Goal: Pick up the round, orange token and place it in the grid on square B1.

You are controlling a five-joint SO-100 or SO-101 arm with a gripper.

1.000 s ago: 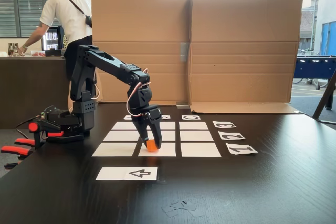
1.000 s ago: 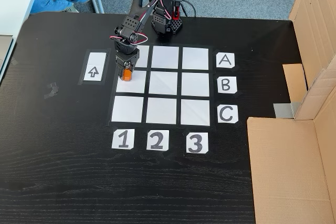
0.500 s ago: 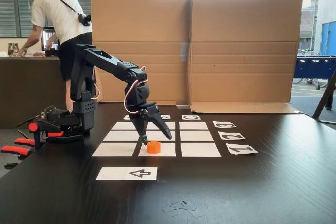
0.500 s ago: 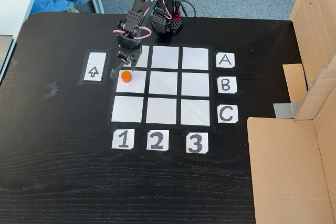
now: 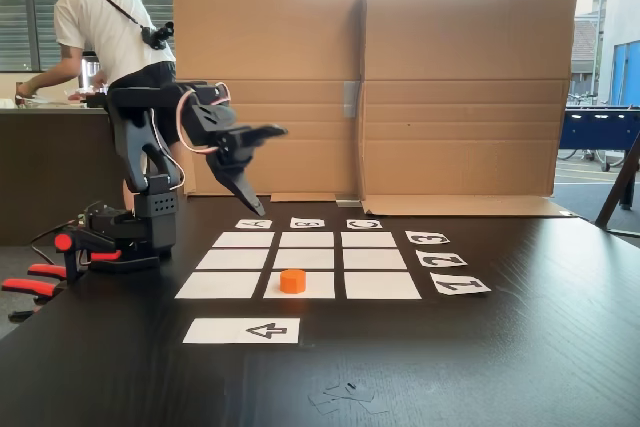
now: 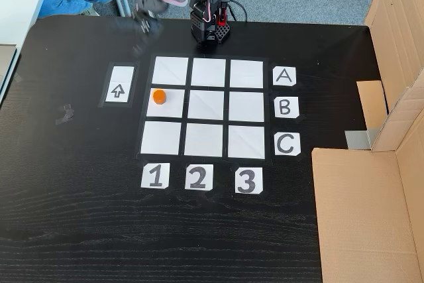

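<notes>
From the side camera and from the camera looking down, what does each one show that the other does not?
In a fixed view, a person stands behind the table, and the end effector is raised with its jaws wide apart. In a fixed view, the cards B and 1 read upright, placing the token on square B1. Both fixed views share the token, the grid and the arrow card.

One fixed view sits low at the edge of the black wooden table, facing level across it toward a brown cardboard screen. Another fixed view looks steeply down from above. Both fixed views share the three-by-three grid of white paper rectangles.
</notes>
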